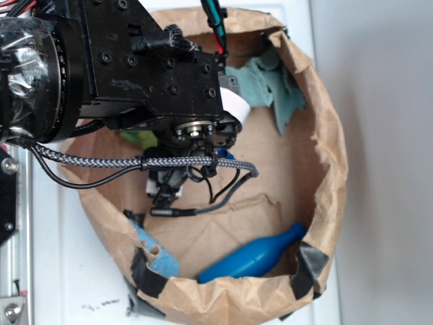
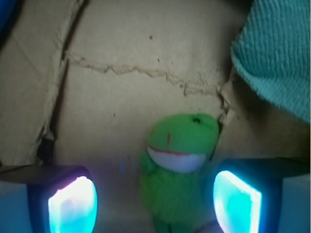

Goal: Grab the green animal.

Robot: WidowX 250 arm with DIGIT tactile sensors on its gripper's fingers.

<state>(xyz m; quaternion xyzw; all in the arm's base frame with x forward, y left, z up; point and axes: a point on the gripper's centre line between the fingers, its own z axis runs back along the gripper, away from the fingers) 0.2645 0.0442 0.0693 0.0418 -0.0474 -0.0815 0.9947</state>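
Observation:
The green animal (image 2: 181, 170) is a small lime-green plush frog with a white face patch and a thin red mouth line. It lies on the brown paper floor between my fingers, nearer the right one. My gripper (image 2: 155, 204) is open, with a glowing pad (image 2: 73, 206) on the left and another pad (image 2: 236, 201) on the right, neither touching the frog. In the exterior view only a green sliver of the frog (image 1: 140, 139) shows under the arm, and the gripper (image 1: 164, 193) is low inside the bag.
A crumpled brown paper bag wall (image 1: 331, 156) rings the work area. A teal cloth rag (image 1: 274, 91) lies at the back right, also in the wrist view (image 2: 279, 53). A blue plastic bottle (image 1: 254, 256) lies at the front. Black tape (image 1: 308, 267) patches the rim.

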